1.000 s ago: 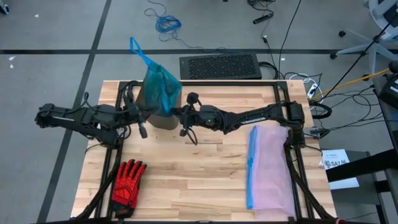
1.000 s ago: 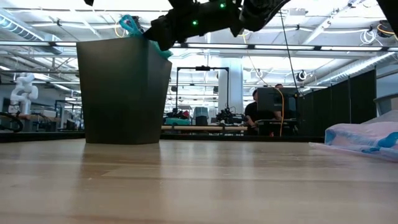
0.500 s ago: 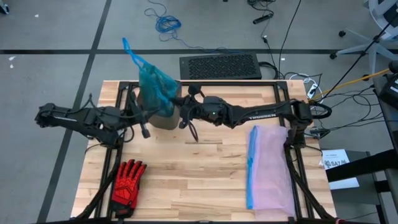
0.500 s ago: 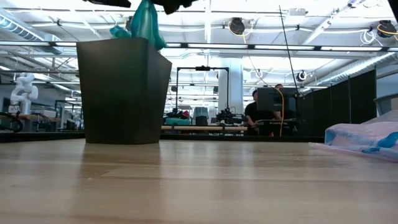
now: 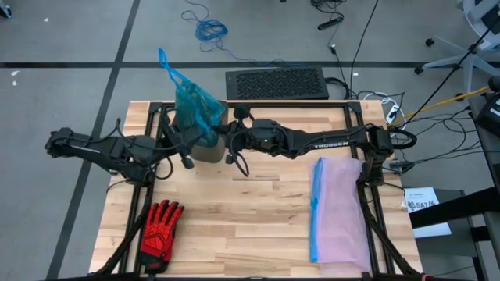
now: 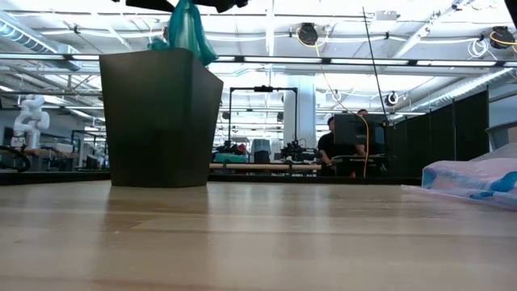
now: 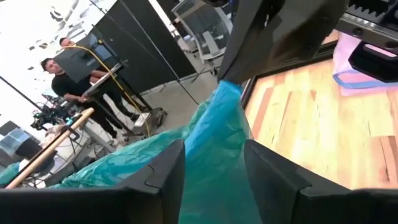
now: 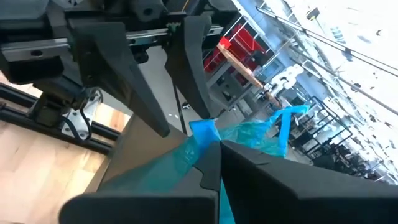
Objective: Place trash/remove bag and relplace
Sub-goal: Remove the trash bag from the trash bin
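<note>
High view: we found the teal-green bag [image 5: 197,108] gathered up and standing proud of the dark bin [image 5: 205,143], which sat near the table's [image 5: 258,226] far edge, toward its far left corner.
Right gripper [image 8: 208,149]: its fingers were pinched tight on a blue-green fold of the bag just above the bin's mouth, so it carried the bag.
Left gripper [image 7: 214,165]: its fingers stood apart with bag plastic lying between them, gripping nothing.
Trash: we could not see it; we judged it sat inside the bag.
Step in hand: we judged it to be lifting the full bag out of the bin.
How to do it well: we would have raised the right arm straight up, slowly, so the film cleared the rim without snagging, with the left fingers kept off the plastic.
Risk: thin film might tear or slip from a single pinch.
Other things: the lilac bag [image 5: 337,211] lay along the table's right edge, the red glove [image 5: 160,228] near its near left corner.
</note>
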Controlling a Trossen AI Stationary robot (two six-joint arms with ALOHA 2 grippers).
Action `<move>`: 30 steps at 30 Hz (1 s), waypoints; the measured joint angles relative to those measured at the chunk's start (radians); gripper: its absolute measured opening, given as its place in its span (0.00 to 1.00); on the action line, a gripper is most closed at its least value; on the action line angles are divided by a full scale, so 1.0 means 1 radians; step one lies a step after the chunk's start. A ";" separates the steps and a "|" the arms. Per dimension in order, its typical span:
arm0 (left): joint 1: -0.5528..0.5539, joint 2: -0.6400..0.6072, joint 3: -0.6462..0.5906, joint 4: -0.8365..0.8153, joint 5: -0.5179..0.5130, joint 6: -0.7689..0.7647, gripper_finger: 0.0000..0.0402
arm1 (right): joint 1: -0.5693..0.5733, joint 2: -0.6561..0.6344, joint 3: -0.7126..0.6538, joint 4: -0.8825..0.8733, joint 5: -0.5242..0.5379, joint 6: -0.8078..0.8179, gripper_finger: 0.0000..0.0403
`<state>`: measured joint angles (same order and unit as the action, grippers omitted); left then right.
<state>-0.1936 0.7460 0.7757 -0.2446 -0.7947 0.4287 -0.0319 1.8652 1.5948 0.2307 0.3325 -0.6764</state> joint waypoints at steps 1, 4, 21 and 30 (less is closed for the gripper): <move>0.000 0.000 0.000 -0.001 0.000 0.001 0.42 | 0.000 0.000 0.000 0.000 0.000 0.001 0.00; 0.001 0.018 0.000 0.000 0.000 0.007 0.43 | 0.000 0.000 0.000 -0.002 -0.002 0.002 0.00; 0.045 0.071 0.007 0.123 -0.049 0.149 0.03 | 0.003 -0.017 0.000 -0.109 -0.052 0.093 0.02; 0.007 0.034 0.065 0.120 -0.052 0.127 0.00 | 0.006 -0.089 0.001 -0.284 -0.040 0.092 0.30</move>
<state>-0.1870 0.7804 0.8411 -0.1241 -0.8464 0.5555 -0.0258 1.7763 1.5954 -0.0538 0.2926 -0.5843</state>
